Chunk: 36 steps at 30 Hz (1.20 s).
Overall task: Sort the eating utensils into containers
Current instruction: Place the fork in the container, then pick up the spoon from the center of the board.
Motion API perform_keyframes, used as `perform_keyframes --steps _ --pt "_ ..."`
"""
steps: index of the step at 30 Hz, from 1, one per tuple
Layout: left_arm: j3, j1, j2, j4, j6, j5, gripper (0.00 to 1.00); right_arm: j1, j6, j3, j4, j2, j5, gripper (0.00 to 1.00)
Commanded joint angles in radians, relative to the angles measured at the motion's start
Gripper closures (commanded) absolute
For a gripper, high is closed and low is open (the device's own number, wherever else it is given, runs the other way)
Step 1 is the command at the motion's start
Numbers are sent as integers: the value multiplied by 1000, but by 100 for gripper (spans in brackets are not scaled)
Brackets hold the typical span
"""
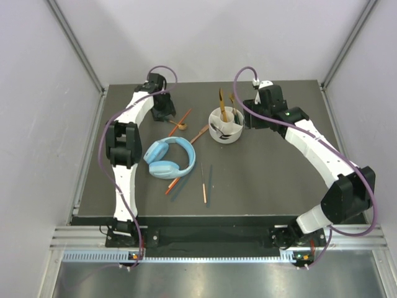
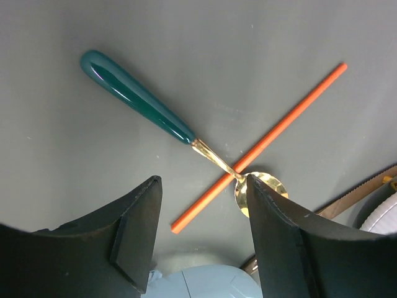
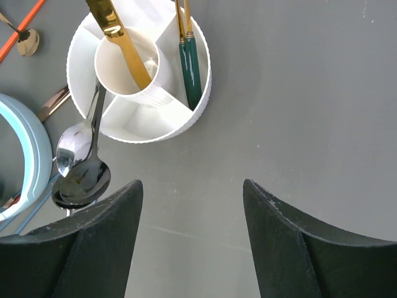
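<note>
Hovering with jaws apart and empty, the left gripper (image 2: 201, 186) frames a teal-handled gold spoon (image 2: 136, 99) crossing an orange chopstick (image 2: 291, 116); the right gripper (image 3: 192, 186), also apart, hangs near the white holder (image 3: 146, 138)

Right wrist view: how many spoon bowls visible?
3: a silver spoon and black spoon stick out of the white holder, left side; a gold spoon on the table, top left. The gold handle and teal handle inside may be more.
</note>
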Motion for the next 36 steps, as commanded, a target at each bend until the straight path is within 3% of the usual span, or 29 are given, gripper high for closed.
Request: perform_keyframes --steps 1,18,21,22,26,29,35,36 --pt "48 16 5 -2 5 -15 38 1 24 6 -3 -28 -6 34" --pt "25 27 91 -18 -1 36 40 -1 23 102 -63 76 -25 34" --pt "47 27 119 -43 -7 33 55 -4 23 69 -69 52 -12 34" --pt "45 27 129 -48 -11 33 69 -4 26 62 -69 38 -8 34" --pt "48 25 152 -59 -12 66 83 -14 35 46 -67 21 -3 34" --pt "47 22 157 -54 -2 80 100 -17 40 43 -66 13 0 35" --pt "7 20 111 -71 10 125 99 -18 44 25 -57 1 -2 35" --pt "-16 20 90 -45 10 126 91 -18 41 31 -57 6 -2 35"
